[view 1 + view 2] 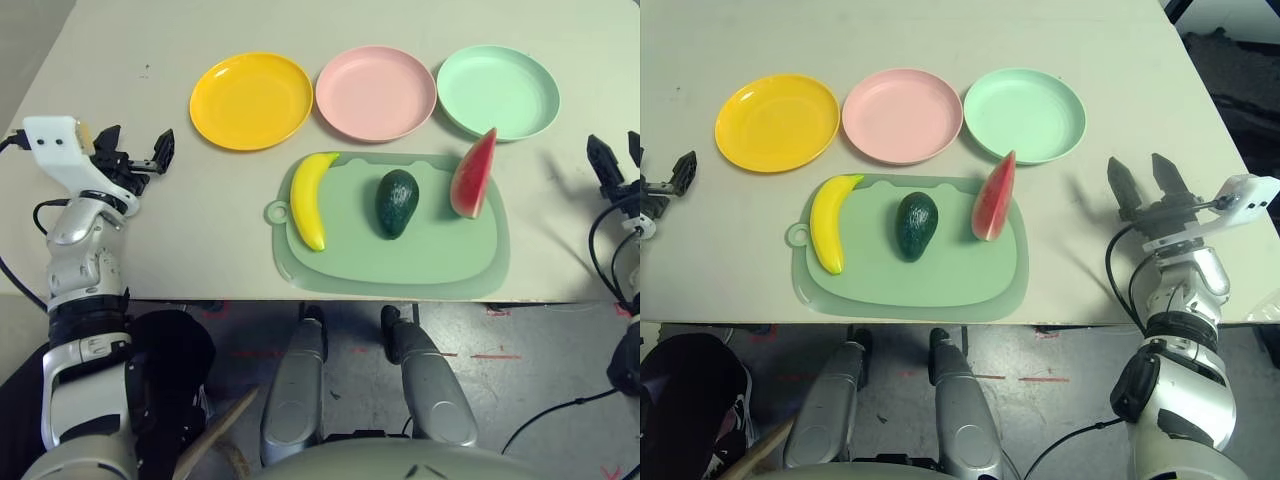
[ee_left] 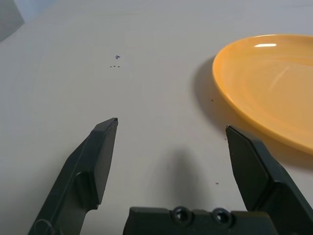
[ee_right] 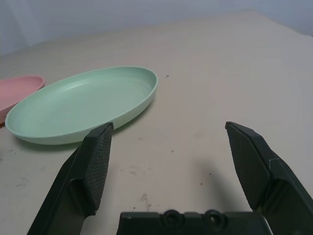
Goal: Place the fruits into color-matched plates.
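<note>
With both jaws wide and empty, the left gripper (image 1: 150, 152) should grasp the curved yellow toy banana (image 1: 311, 197) mid-length for the round yellow plate (image 1: 251, 100).

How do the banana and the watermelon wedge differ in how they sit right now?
The banana lies flat along the board's left side, fully on it; the watermelon wedge stands on edge at the right, its tip reaching past the board's far edge toward the mint green plate. The banana is curved and yellow; the wedge is red with green rind. Neither is in a plate.
</note>
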Robot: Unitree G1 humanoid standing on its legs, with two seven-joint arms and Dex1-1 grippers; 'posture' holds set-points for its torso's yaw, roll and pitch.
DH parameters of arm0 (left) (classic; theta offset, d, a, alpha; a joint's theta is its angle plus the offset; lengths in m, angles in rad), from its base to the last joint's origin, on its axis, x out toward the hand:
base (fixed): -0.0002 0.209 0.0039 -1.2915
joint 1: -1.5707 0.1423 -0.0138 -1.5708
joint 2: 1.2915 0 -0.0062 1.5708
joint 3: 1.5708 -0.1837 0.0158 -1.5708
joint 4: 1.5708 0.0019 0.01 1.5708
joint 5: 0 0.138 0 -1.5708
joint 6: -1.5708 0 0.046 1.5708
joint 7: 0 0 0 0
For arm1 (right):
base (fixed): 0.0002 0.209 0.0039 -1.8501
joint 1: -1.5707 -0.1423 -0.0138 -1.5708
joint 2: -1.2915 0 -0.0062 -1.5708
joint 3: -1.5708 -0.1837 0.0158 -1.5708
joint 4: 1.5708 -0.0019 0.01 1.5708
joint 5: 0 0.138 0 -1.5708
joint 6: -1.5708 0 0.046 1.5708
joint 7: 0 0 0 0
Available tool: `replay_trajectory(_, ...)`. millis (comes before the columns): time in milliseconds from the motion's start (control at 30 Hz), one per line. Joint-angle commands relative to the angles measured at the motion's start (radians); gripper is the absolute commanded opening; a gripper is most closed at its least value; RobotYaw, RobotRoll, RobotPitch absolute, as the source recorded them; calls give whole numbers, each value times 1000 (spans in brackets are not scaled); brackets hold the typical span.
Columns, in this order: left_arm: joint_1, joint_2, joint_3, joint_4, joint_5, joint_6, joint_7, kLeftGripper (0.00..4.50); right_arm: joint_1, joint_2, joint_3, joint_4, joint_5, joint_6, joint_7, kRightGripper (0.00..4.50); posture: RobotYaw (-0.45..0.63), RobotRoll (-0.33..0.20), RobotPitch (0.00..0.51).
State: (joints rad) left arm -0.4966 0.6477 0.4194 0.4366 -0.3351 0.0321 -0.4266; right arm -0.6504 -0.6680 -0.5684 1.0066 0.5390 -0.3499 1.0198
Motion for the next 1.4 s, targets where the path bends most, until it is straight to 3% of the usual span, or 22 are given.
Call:
replay_trajectory(33,27,12,19,7,2,-2,1,4500,39,8,-16,-14,15,-5,12,4483,-20,0,341)
replay_trajectory(633,-10,23,5,45,11,-6,-11,4500,60,19,-13,-44,22,-2,-1,4483,-30,0,347)
replay_trajectory(767,-25,34,-5,51,-12,-16,-93,4500,67,21,-14,-54,23,-1,0,4483,-34,0,347)
replay_trajectory(967,-48,127,-81,-13,-189,85,-645,4500,136,-4,-3,-141,18,31,30,4483,-34,0,355)
replay_trajectory(1100,-79,205,-116,-67,-304,216,-938,4500,278,-64,63,-388,-26,67,94,4483,-43,0,359)
replay_trajectory(1233,-121,245,-169,-105,-315,232,-1114,4500,351,-200,81,-664,13,258,110,4483,-72,0,361)
replay_trajectory(1333,-163,245,-231,-117,-314,219,-1182,4500,308,-355,173,-804,-7,390,198,4483,-103,0,359)
replay_trajectory(1400,-180,257,-302,-129,-328,198,-1188,4500,162,-440,272,-800,-74,404,242,4483,-125,0,354)
